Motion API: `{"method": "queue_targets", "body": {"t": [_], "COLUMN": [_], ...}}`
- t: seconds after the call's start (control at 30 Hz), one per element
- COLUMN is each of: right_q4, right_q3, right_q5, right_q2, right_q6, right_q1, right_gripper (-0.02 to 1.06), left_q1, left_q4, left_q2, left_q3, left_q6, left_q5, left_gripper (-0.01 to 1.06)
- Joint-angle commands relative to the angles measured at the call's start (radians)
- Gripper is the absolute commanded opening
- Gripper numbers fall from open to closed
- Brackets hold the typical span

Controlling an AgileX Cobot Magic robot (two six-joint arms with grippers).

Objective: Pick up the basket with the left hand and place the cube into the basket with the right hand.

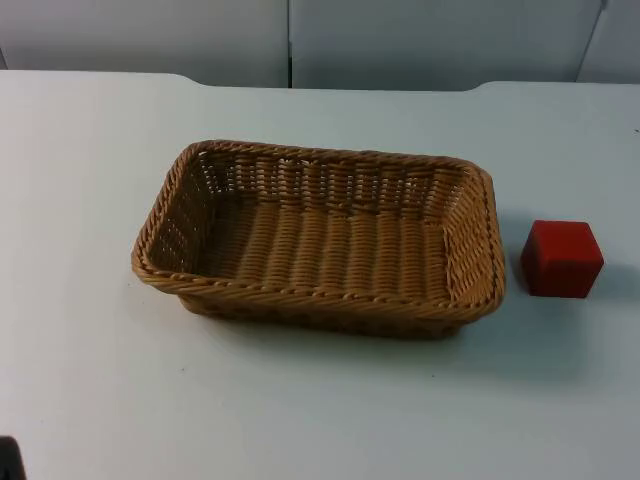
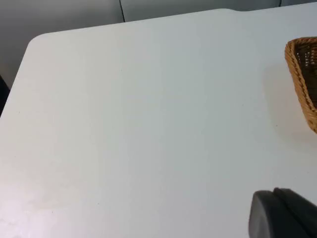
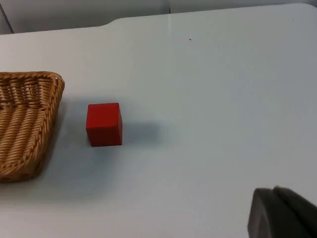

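Wicker first: finding the tan woven basket [image 1: 320,300] sitting flat and empty around the middle of the white table [image 1: 300,410], long sides running along the table's near edge. Spotting the red cube [image 1: 561,258] just beside the basket's right short end, not touching it, toward the table's right edge. Placing the left gripper [image 2: 285,214] over bare table well off the basket's left end, looking across toward that rim, and the right gripper [image 3: 285,213] back from the cube on the side away from the basket, holding nothing. Being unable to tell whether either gripper is spread or pressed together. Judging the task as barely begun, with the basket not yet lifted and the cube not yet touched. Expecting trouble, probably, from gripping the basket by one short rim: hanging from a single end, likely tilting or swinging, and possibly spilling the cube once dropped in. Watching also for the rising right end brushing the cube and knocking it toward the table's right edge, given how close the two are lying. Fearing too a skewed descent onto the cube pushing it against the wicker wall rather than catching it squarely.
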State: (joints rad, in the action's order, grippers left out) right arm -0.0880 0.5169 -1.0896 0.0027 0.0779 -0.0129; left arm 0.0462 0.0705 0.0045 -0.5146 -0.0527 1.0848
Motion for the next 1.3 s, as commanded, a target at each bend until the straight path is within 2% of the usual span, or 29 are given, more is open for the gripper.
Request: {"method": "queue_targets", "body": {"t": [0.0, 0.03, 0.17, 0.23, 0.33, 0.37, 0.5, 0.53, 0.57, 0.67, 0.7, 0.8, 0.83, 1.03, 1.13, 1.27], "right_q4": [0.0, -0.001, -0.001, -0.001, -0.001, -0.001, -0.001, -0.001, -0.001, -0.001, -0.001, -0.001, -0.001, -0.001, -0.001, -0.001], "right_q3": [-0.008, -0.008, -0.008, -0.008, -0.008, -0.008, -0.008, -0.008, -0.008, -0.008, -0.008, -0.008, -0.008, -0.008, -0.008, -0.008], "right_q5": [0.012, 0.012, 0.012, 0.012, 0.012, 0.012, 0.012, 0.012, 0.012, 0.012, 0.012, 0.012, 0.012, 0.012, 0.012, 0.012], "right_q2": [-0.003, -0.003, -0.003, -0.003, -0.003, -0.003, -0.003, -0.003, -0.003, -0.003, -0.003, -0.003, -0.003, -0.003, -0.003, -0.003], "right_q6": [-0.006, -0.006, -0.006, -0.006, -0.006, -0.006, -0.006, -0.006, -0.006, -0.006, -0.006, -0.006, -0.006, -0.006, -0.006, -0.006], "right_q1": [-0.038, 0.003, 0.003, 0.003, 0.003, 0.003, 0.003, 0.003, 0.003, 0.003, 0.003, 0.003, 0.003, 0.003, 0.003, 0.003], "right_gripper": [0.0, 0.0, 0.0, 0.0, 0.0, 0.0, 0.0, 0.0, 0.0, 0.0, 0.0, 0.0, 0.0, 0.0, 0.0, 0.0], "left_q1": [0.006, 0.006, 0.006, 0.006, 0.006, 0.006, 0.006, 0.006, 0.006, 0.006, 0.006, 0.006, 0.006, 0.006, 0.006, 0.006], "left_q4": [-0.003, -0.003, -0.026, -0.167, -0.537, -0.537, -0.912, -0.912, -0.997, -1.13, -1.13, -1.158, -1.158, -1.127, -1.063, -1.007], "left_q2": [-0.005, -0.005, -0.005, 0.075, 0.342, 0.342, 0.773, 0.773, 0.924, 1.177, 1.177, 1.379, 1.442, 1.648, 1.776, 1.865], "left_q3": [0.004, 0.004, 0.002, -0.021, -0.066, -0.066, -0.129, -0.129, -0.151, -0.198, -0.198, -0.263, -0.289, -0.396, -0.483, -0.559], "left_q6": [0.004, 0.004, 0.008, 0.003, -0.188, -0.188, -0.512, -0.512, -0.609, -0.745, -0.745, -0.808, -0.812, -0.852, -0.852, -0.852], "left_q5": [-0.012, -0.012, -0.014, -0.037, -0.071, -0.071, -0.01, -0.01, 0.006, -0.02, -0.02, -0.072, -0.093, -0.186, -0.284, -0.318], "left_gripper": [0.0, 0.0, 0.0, 0.0, 0.0, 0.0, 0.01, 0.01, 0.05, 0.28, 0.28, 0.61, 0.67, 0.69, 0.68, 0.68]}}
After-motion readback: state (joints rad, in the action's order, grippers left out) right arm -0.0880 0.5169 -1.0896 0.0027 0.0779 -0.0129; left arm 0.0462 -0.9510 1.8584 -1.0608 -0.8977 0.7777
